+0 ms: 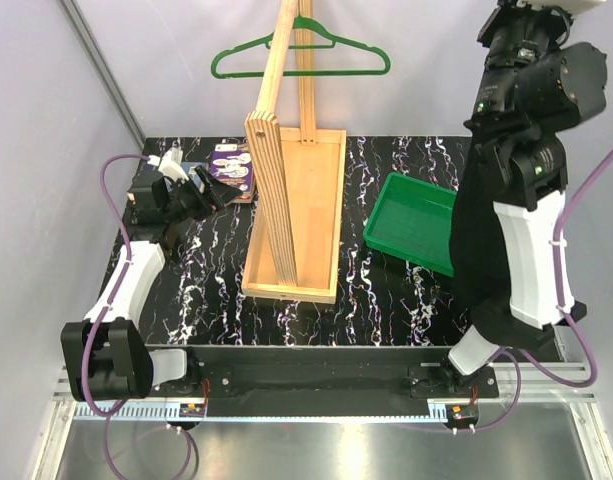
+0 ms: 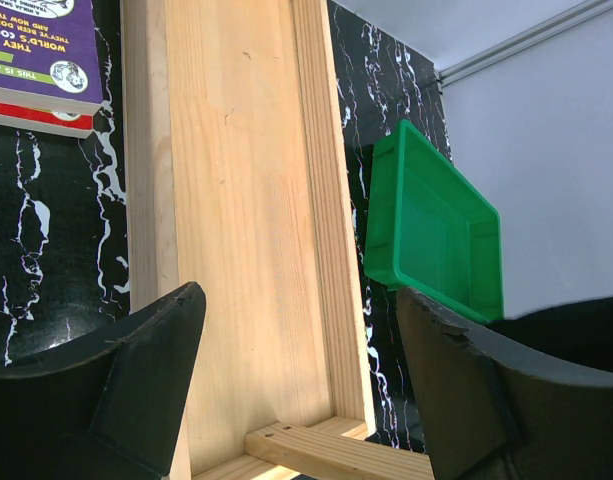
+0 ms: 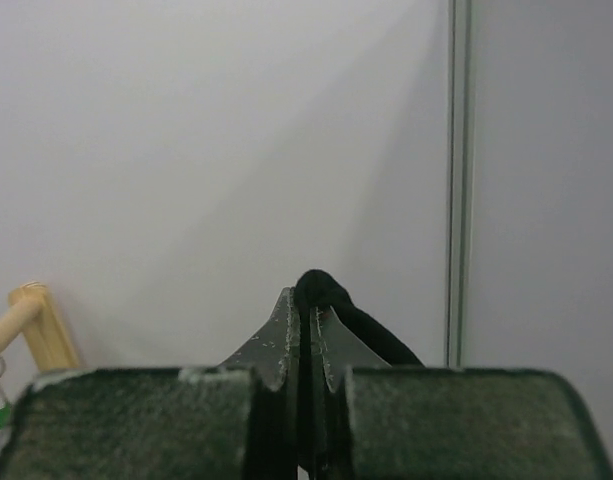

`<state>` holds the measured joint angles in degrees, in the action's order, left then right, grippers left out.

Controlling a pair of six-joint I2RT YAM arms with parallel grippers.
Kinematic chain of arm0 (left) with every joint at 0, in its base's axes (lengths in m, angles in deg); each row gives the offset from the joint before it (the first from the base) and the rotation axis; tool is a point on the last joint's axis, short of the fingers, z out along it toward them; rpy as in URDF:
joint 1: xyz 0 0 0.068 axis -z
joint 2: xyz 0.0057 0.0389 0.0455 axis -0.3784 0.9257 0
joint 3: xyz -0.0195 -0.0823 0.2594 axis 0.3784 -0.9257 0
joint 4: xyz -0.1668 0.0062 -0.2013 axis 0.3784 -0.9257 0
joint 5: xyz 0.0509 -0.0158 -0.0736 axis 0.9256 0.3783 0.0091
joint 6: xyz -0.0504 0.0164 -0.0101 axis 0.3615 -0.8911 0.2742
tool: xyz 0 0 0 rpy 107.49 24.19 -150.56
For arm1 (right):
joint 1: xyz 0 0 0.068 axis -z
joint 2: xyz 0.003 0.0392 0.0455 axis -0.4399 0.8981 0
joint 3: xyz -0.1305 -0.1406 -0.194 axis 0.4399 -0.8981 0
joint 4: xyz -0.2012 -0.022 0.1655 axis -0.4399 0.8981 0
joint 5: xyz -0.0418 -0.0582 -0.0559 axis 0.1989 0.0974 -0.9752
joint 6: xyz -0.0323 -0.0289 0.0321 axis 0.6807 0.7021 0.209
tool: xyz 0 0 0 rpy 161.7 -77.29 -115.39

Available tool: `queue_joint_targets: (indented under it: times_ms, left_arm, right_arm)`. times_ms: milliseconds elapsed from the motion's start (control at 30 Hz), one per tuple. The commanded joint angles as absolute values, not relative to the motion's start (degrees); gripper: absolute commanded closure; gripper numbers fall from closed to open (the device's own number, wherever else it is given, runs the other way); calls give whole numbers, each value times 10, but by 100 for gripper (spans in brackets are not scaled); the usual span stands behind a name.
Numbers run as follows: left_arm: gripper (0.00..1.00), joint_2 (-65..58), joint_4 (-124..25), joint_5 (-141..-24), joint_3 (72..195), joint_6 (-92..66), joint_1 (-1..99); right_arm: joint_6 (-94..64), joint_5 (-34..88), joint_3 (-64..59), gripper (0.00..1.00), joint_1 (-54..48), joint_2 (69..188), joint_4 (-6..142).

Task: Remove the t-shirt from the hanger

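Note:
The black t-shirt (image 1: pixel 478 250) hangs in a long limp fold at the right, over the near edge of the green tray. A bunched edge of the t-shirt (image 3: pixel 321 290) is pinched in my right gripper (image 3: pixel 308 305), which is shut on it and raised high in front of the wall. The green hanger (image 1: pixel 301 55) hangs bare from the top of the wooden stand at the back. My left gripper (image 1: pixel 211 190) sits low at the left of the table. In its wrist view the left gripper (image 2: pixel 301 340) is open with nothing between the fingers.
The pale wooden stand (image 1: pixel 286 150) rises from a flat wooden base (image 2: pixel 236 200) mid-table. A green tray (image 1: pixel 411 215) lies to its right. A purple book (image 1: pixel 231 165) lies at the back left beside my left gripper. Grey walls close in the left and back.

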<state>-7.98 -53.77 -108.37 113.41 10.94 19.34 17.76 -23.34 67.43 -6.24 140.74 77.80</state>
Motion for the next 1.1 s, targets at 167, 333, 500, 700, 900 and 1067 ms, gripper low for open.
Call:
queue_joint_targets:
  times_ms: [167,333,500,700,900,1067]
  left_arm:
    - [20,-101,-503,-1095,1123,100,193]
    - [20,-99,-503,-1097,1122,99,199]
    - [20,-104,-507,-1094,1124,92,206]
    - [20,-104,-507,-1099,1124,96,206]
    - [20,-105,-506,-1100,1123,97,206]
    - [20,-106,-502,-1105,1122,102,206]
  right_arm:
    - [135,-162,778,100,24,1435,751]
    - [100,-135,806,100,65,1455,749]
    - [83,-131,775,100,103,1458,749]
    - [39,-132,654,100,129,1420,749]
    - [4,-135,616,100,155,1392,749]
    - [-5,-139,586,100,159,1361,756]
